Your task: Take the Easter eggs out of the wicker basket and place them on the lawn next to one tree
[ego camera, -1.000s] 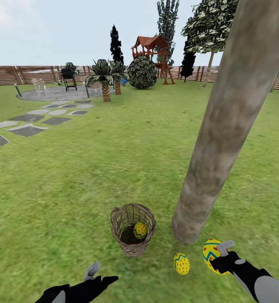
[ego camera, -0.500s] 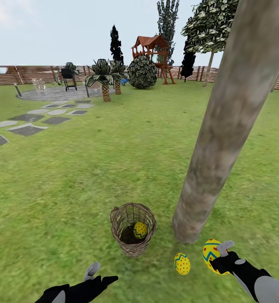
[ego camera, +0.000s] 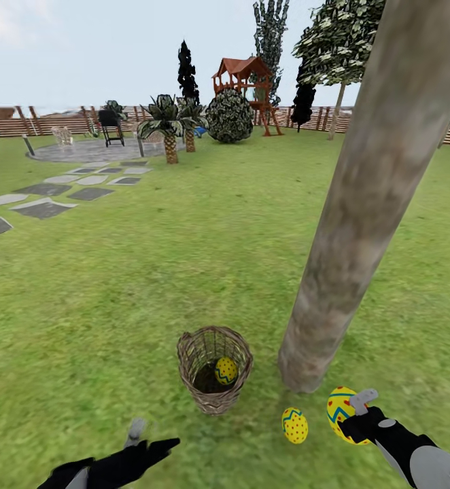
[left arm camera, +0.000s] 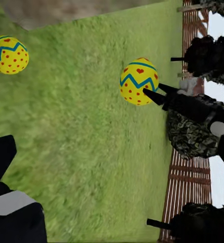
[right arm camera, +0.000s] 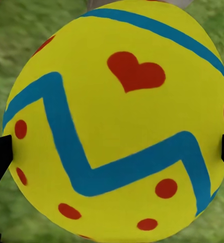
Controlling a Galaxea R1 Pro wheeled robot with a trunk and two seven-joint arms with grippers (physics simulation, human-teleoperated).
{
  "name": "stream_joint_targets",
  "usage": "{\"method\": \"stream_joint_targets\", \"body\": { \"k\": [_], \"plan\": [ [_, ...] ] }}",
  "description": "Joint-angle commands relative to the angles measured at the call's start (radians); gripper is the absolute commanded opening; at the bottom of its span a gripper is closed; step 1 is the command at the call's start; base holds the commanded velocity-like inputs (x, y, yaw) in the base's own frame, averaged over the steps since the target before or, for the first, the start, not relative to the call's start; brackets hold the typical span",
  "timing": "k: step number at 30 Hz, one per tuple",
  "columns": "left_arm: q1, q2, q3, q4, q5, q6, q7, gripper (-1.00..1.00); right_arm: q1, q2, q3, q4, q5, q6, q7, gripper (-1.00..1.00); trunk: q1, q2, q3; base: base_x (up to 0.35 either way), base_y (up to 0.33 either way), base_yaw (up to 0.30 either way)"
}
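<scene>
Yellow eggs point(ego camera: 293, 426) carry red dots and blue zigzags; the basket point(ego camera: 215, 370) is brown wicker, the trunk point(ego camera: 361, 204) mottled grey-brown, the grass point(ego camera: 150, 272) green.

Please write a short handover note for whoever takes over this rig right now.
Right gripper: shut on an egg, low near the tree base.
Left gripper: open, empty, low in front of the wicker basket.
Done: one egg on the lawn by the tree.
Left: set down the held egg beside it, then take the last egg in the basket to the same tree.
</scene>
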Motion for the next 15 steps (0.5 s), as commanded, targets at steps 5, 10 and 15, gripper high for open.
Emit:
{"method": "stream_joint_targets", "body": {
  "k": [5, 10, 15],
  "plan": [
    [-0.001, 0.03, -0.009, -0.001, 0.007, 0.009, -0.159, 1.0, -0.001, -0.001, -0.009, -0.002, 0.007, -0.003, 0.004, -1.0, 0.019, -0.036, -0.017, 0.0, 0.0, 0.0],
    [-0.001, 0.032, -0.009, -0.001, 0.007, 0.009, -0.165, 1.0, -0.001, -0.002, -0.009, -0.002, 0.007, -0.033, 0.004, -1.0, 0.039, -0.071, -0.032, 0.0, 0.0, 0.0],
    [-0.001, 0.032, -0.009, -0.001, 0.007, 0.009, -0.164, 1.0, -0.001, -0.002, -0.009, 0.001, 0.006, -0.049, 0.004, -1.0, 0.058, -0.106, -0.048, 0.0, 0.0, 0.0]
  ]
}}
